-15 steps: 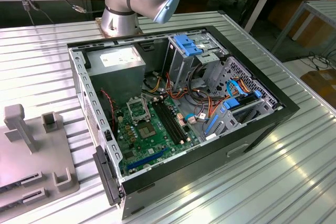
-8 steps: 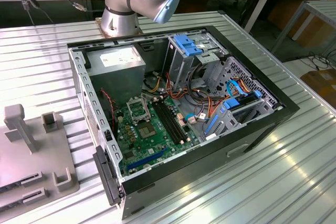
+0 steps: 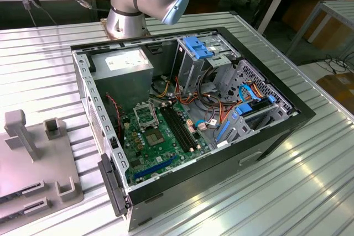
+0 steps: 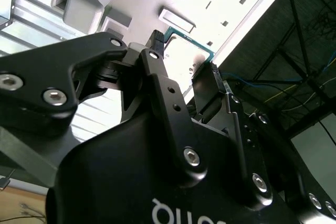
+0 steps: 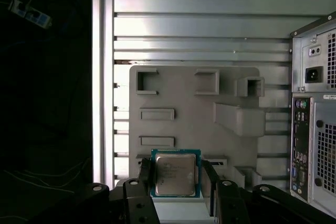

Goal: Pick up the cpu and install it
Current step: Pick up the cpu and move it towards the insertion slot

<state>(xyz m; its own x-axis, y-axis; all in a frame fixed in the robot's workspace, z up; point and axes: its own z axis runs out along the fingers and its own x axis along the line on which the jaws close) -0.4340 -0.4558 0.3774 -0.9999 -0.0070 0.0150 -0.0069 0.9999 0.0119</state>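
cpu [image 5: 176, 174] gripped over grey tray [image 5: 184, 100], ribbed table [image 5: 199, 24].

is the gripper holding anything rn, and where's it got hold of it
Yes, the cpu. The gripper appears to pinch it by two opposite side edges, one finger on each, with its metal top facing the first wrist view.

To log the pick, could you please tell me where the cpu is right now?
In the first wrist view, the cpu is at the tip of the end effector, over the grey fixture plate at the exterior view's left, outside the computer case.
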